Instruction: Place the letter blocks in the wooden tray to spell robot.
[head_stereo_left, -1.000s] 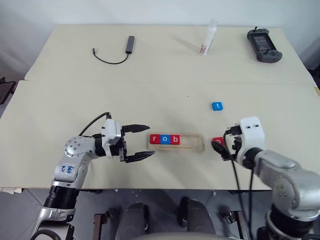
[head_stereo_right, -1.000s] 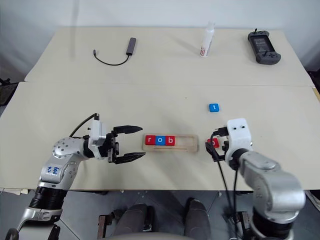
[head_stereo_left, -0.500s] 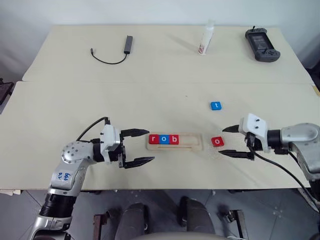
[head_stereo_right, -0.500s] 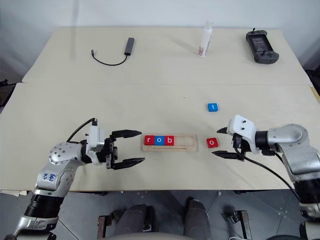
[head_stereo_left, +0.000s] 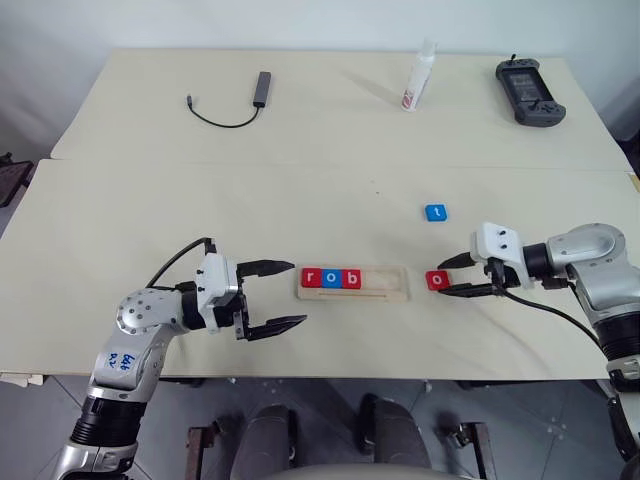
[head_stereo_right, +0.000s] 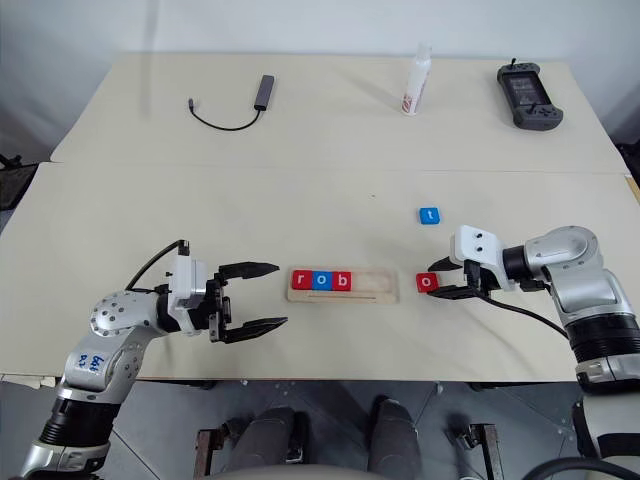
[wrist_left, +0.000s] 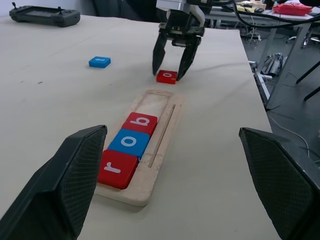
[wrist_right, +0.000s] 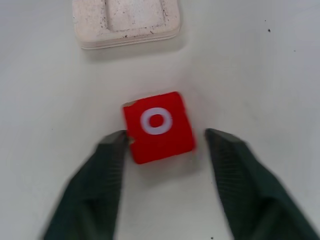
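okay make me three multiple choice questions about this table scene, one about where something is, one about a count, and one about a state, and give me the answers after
1. Where does the blue t block lie?
A. in the wooden tray
B. on the table, beyond the right gripper
C. beside the cable

2. How many blocks sit in the wooden tray?
A. three
B. four
C. five

3. How does the right gripper stand to the red o block?
A. shut and lifting it
B. far off it
C. open, fingers either side of it on the table

Answers: 
1 B, it lies alone on the bare table. 
2 A, r, o and b fill the left end. 
3 C, a gap shows beside the block, which rests on the table.
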